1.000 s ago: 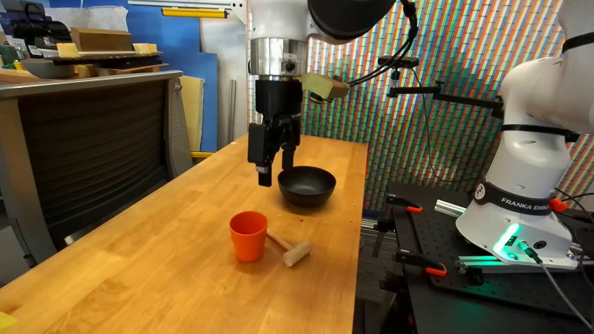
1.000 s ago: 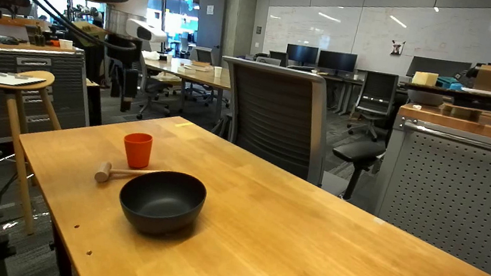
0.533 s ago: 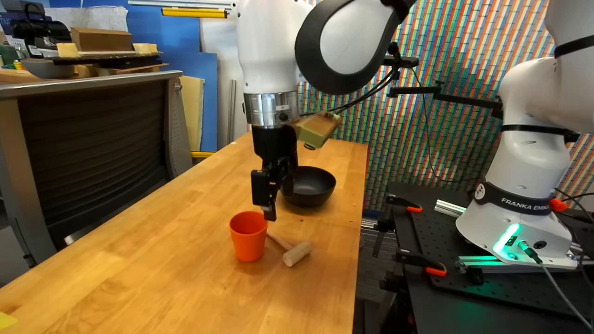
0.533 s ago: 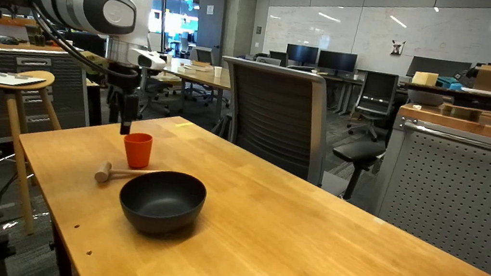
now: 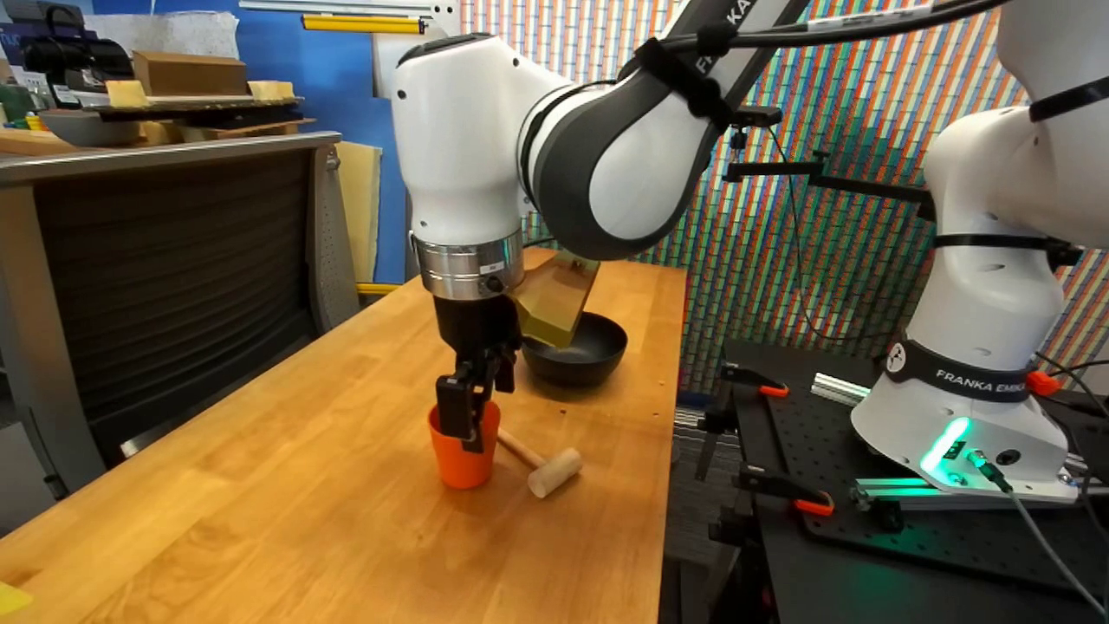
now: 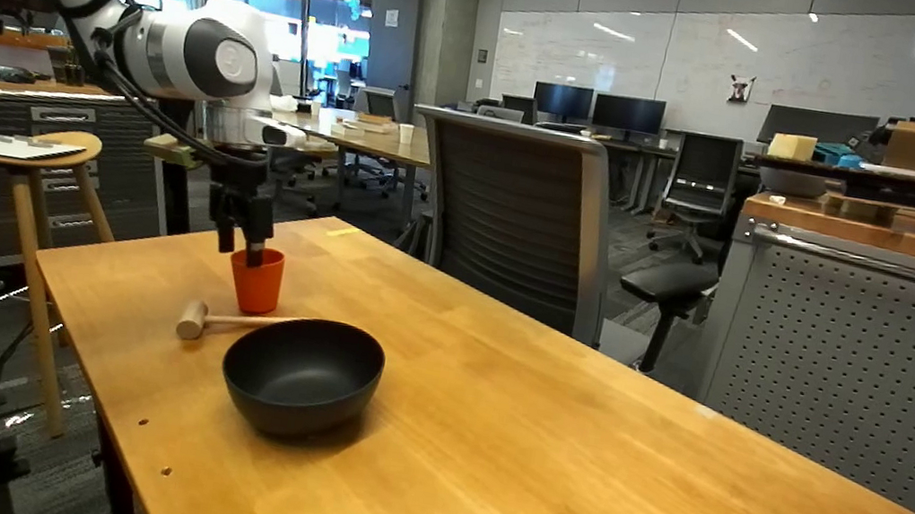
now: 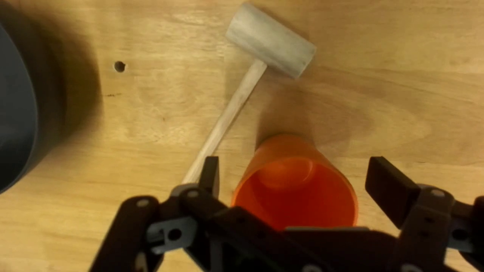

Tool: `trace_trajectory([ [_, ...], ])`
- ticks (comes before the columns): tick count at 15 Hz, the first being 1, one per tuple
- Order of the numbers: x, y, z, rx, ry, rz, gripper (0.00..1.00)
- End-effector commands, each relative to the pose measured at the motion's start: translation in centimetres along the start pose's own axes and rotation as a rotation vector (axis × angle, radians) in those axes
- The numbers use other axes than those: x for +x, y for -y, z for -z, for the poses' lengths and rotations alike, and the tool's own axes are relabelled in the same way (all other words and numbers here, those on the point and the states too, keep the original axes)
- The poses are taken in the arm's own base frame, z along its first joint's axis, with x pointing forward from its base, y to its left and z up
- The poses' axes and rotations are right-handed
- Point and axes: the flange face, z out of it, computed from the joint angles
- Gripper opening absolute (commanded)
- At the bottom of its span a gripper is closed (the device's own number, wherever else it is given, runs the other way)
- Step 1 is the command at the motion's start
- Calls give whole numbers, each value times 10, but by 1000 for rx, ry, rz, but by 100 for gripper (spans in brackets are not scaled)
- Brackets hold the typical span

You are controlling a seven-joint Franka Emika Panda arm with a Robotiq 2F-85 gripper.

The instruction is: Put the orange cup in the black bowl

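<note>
The orange cup (image 5: 465, 465) stands upright on the wooden table; it also shows in an exterior view (image 6: 258, 289) and from above in the wrist view (image 7: 298, 189). My gripper (image 5: 488, 416) is open over the cup, pointing down. In the wrist view the gripper's fingers (image 7: 293, 175) stand on either side of the cup's rim, with gaps on both sides and nothing held. The gripper's body hides the near part of the rim. The black bowl (image 6: 303, 379) sits on the table apart from the cup, its left part cut off in the wrist view (image 7: 17, 102).
A pale wooden mallet (image 5: 554, 473) lies beside the cup, its handle running between cup and bowl. In the wrist view the mallet's head (image 7: 270, 41) lies away from the fingers and its handle passes behind the left finger. A grey chair (image 6: 508, 219) stands along the table's edge.
My gripper has come down and moved from above the table near the bowl to around the cup's rim. The cup, bowl and mallet have not moved.
</note>
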Motion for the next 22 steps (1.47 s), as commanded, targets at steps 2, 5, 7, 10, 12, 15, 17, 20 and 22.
trace_trajectory([
  [2, 27, 9, 3, -30, -54, 18, 100],
  [5, 29, 10, -3, -29, -42, 22, 72],
  [7, 27, 10, -9, -25, -30, 18, 56],
  [10, 22, 10, -13, -20, -10, 18, 33],
  [12, 20, 10, -10, -21, -7, 21, 18],
  [15, 18, 6, 12, -17, -26, 13, 0],
  [17, 16, -2, 41, -23, -60, -1, 0],
  [20, 15, -29, 95, -54, -130, -80, 1],
  [22, 11, -57, 126, -130, -175, -164, 1],
])
